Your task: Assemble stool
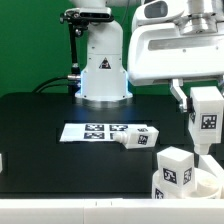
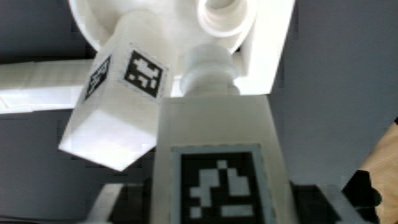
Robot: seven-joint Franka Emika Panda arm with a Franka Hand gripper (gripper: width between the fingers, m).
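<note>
My gripper [image 1: 204, 108] is shut on a chunky white stool leg [image 1: 206, 116] with a black-and-white tag and holds it upright above the round white seat [image 1: 208, 186] at the exterior view's lower right. Another tagged leg [image 1: 175, 166] stands on the seat beside it. A third leg [image 1: 135, 138] lies on the black table. In the wrist view the held leg [image 2: 214, 140] runs between the jaws of my gripper [image 2: 221, 204]. Its far end points at a hole in the seat [image 2: 240, 45]. The fitted leg [image 2: 121, 88] slants beside it.
The marker board [image 1: 92, 131] lies flat mid-table, next to the loose leg. The large white robot base [image 1: 103, 72] with a triangle mark stands at the back. The table's pale front edge [image 1: 70, 205] runs along the bottom.
</note>
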